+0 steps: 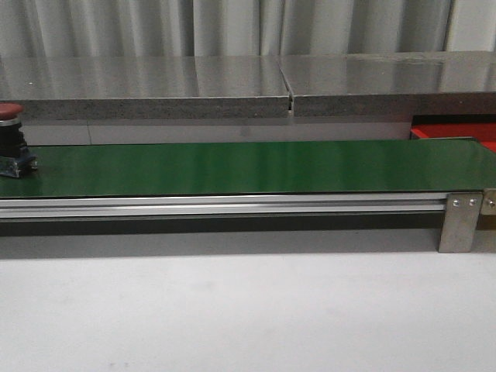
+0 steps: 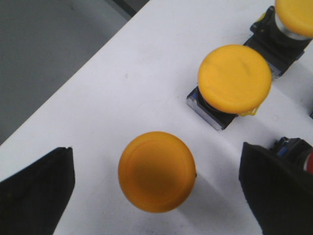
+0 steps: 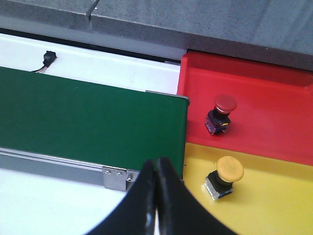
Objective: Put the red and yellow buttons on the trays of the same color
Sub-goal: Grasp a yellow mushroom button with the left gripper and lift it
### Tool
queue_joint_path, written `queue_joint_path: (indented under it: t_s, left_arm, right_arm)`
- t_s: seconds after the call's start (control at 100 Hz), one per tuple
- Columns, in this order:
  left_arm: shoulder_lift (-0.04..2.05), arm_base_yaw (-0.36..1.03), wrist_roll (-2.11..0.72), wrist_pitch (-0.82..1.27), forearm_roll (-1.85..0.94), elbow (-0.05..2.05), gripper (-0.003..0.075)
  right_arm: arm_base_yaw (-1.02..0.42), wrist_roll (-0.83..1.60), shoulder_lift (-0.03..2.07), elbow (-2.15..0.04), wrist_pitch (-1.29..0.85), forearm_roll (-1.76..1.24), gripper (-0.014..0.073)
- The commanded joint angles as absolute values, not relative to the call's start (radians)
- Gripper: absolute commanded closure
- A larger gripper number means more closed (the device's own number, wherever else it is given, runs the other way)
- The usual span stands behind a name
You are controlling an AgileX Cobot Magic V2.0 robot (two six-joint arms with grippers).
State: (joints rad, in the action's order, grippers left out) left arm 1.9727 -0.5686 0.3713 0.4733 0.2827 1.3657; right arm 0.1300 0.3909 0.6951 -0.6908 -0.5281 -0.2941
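Observation:
My left gripper (image 2: 156, 188) is open above a yellow button (image 2: 157, 171) standing on the white table, its fingers (image 2: 36, 188) wide on either side, not touching it. Two more yellow buttons (image 2: 234, 78) stand beyond it, and a red one (image 2: 308, 159) peeks out beside one finger. My right gripper (image 3: 156, 193) is shut and empty over the end of the green belt (image 3: 88, 122). A red button (image 3: 222, 113) stands on the red tray (image 3: 274, 112), a yellow button (image 3: 226, 176) on the yellow tray (image 3: 274, 205). Another red button (image 1: 11, 139) rides the belt at the far left.
A grey stone ledge (image 1: 232, 85) runs behind the belt (image 1: 248, 167). The belt's aluminium rail and end bracket (image 1: 463, 221) face the white table (image 1: 248, 310). A small black sensor with a cable (image 3: 48, 58) lies beside the belt.

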Motion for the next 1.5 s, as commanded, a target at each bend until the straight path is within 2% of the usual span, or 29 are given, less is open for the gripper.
queue_joint_path:
  t_s: [0.0,0.41,0.5,0.62,0.81,0.91,1.25,1.49]
  left_arm:
    - [1.950,-0.573,0.375,0.424,0.291,1.405,0.0061]
    - [1.985,-0.573,0.375,0.379,0.289,1.443,0.0064]
    - [1.985,-0.573,0.375,0.386,0.289,1.443,0.0104]
    - [1.985,-0.573,0.375,0.387,0.289,1.443,0.0233]
    - [1.985,-0.573,0.375,0.440,0.288,1.443,0.0584]
    - [1.978,-0.573,0.375,0.487,0.288,1.443,0.0738]
    - [1.793,-0.556,0.375,0.550,0.258,1.443,0.0739]
    - [1.637,-0.436,0.350,0.569,0.233,1.443,0.0739]
  right_arm:
    - [0.130,0.400,0.691,-0.717,-0.464,-0.306,0.0662]
    - [0.130,0.400,0.691,-0.717,-0.464,-0.306,0.0662]
    - [0.130,0.400,0.691,-0.717,-0.464,-0.306,0.0662]
    - [0.130,0.400,0.691,-0.717,-0.464,-0.306,0.0662]
    - [0.130,0.400,0.691,-0.717,-0.464,-0.306,0.0662]
    - [0.130,0.400,0.691,-0.717,-0.464,-0.306,0.0662]
    - [0.130,0.400,0.691,-0.717,-0.463,-0.306,0.0662]
    - [0.130,0.400,0.691,-0.717,-0.463,-0.306,0.0662]
